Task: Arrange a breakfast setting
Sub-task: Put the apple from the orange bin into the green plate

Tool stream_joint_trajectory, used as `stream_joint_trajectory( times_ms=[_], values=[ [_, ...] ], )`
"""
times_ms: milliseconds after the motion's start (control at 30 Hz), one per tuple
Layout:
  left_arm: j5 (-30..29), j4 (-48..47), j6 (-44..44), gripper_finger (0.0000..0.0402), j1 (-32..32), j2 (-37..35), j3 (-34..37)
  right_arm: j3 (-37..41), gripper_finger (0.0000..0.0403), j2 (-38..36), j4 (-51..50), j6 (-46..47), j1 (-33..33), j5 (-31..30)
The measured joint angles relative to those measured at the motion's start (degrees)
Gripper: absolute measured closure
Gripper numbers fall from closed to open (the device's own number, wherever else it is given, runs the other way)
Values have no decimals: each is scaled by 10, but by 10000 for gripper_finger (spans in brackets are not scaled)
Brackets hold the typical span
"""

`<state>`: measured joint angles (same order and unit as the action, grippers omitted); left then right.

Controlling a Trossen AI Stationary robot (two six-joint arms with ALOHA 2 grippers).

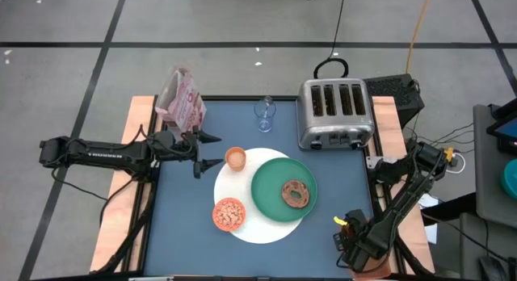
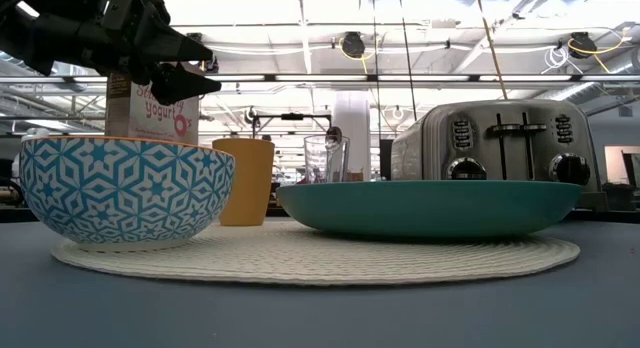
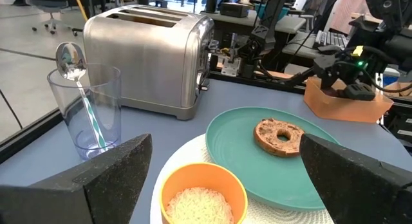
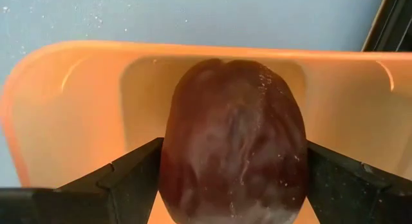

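Observation:
The white round disc [image 1: 260, 224] lies on the blue table. On it rest the green plate [image 1: 273, 184] with the brown bagel [image 1: 296, 194], a small bowl [image 1: 229, 214] and the orange cup [image 1: 235, 158]. The clear glass [image 1: 264, 113] stands farther back with the metal spoon [image 3: 71, 60] upright in it. My left gripper [image 1: 206, 152] is open and empty, just left of the cup and above table height [image 2: 185, 70]. My right gripper [image 1: 351, 236] is at the table's near right corner, shut on the dark red fruit [image 4: 235, 140] inside an orange container [image 4: 77, 121]. My right gripper pinches the dark red fruit between its two fingers, one finger [image 4: 132, 169] on each of two opposite sides [image 4: 174, 166]. The fingers come from above, pointing down. The fruit sits within the orange container's walls; I cannot tell whether it rests on the floor.
A steel toaster [image 1: 335, 111] stands at the back right and a yogurt carton [image 1: 182, 99] at the back left. Bare blue table lies in front of the left gripper's side and between the plate and the right arm.

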<state>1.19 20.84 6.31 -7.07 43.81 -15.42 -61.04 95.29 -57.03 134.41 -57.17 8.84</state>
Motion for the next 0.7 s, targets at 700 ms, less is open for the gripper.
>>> stream_joint_trajectory(
  times_ms=[700],
  values=[
    [0,0,0,4,0,0,0,0,122,-1,2,-1,0,3]
  ],
)
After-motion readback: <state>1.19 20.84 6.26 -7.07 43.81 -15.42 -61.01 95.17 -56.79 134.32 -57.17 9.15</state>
